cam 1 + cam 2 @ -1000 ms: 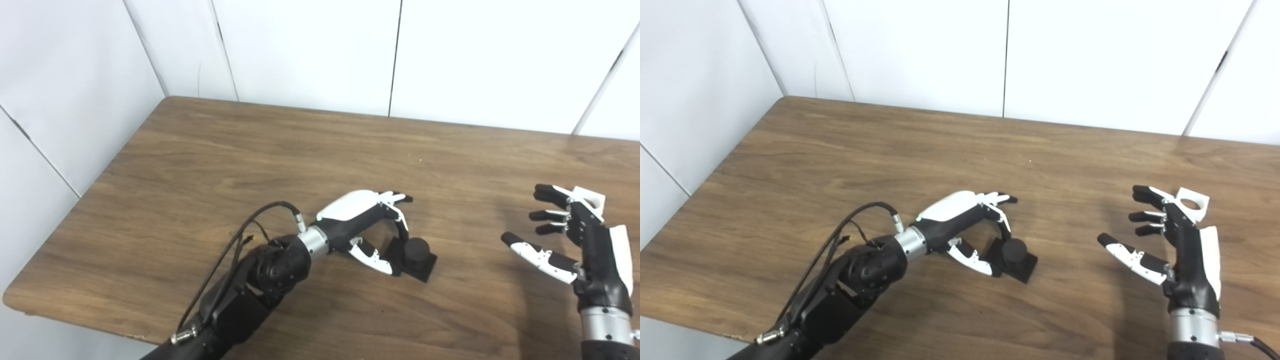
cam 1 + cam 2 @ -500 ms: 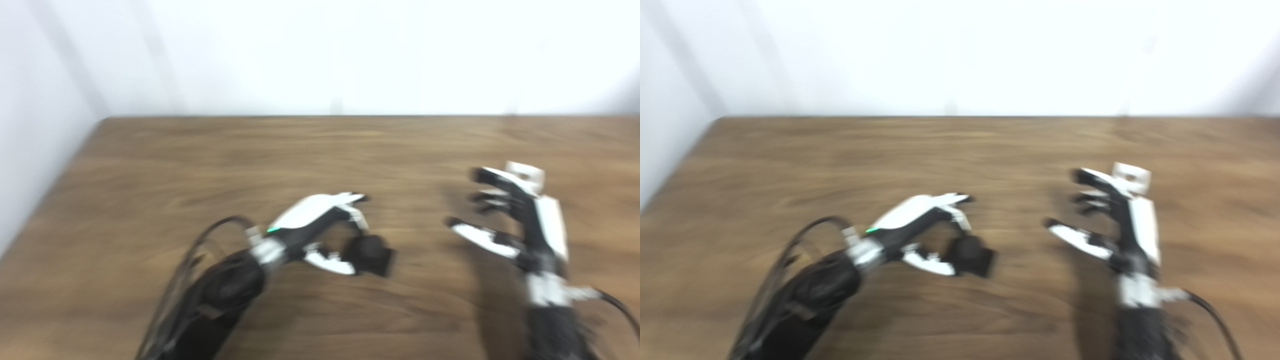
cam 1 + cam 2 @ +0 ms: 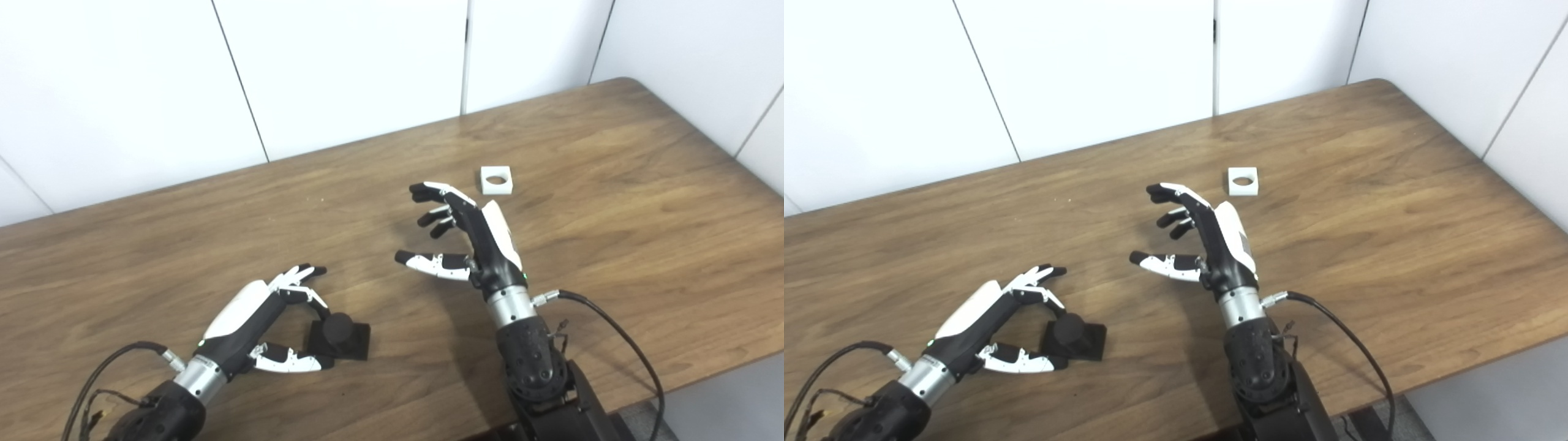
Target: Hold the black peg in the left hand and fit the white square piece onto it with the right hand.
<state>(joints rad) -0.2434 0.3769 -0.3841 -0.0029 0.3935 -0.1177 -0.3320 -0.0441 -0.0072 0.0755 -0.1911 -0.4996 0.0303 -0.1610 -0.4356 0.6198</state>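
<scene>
The black peg (image 3: pixel 339 331), a short round stud on a square black base, stands on the wooden table (image 3: pixel 612 202) at the front left. My left hand (image 3: pixel 263 318) is open and cups around it, one fingertip at the stud's top and the thumb lying beside the base; the peg rests on the table. The white square piece (image 3: pixel 495 180) with a round hole lies flat further back, right of centre. My right hand (image 3: pixel 471 245) is open, fingers spread, raised over the table just in front and left of the white piece, apart from it.
White wall panels (image 3: pixel 343 67) stand close behind the table's far edge. The table's rounded right corner (image 3: pixel 631 82) and its front right edge (image 3: pixel 723 361) are in view. A cable (image 3: pixel 612 331) loops from the right wrist.
The whole picture has swung to the right, so the camera moved. Both hands keep about the same poses, the left around the peg and the right open near the white piece.
</scene>
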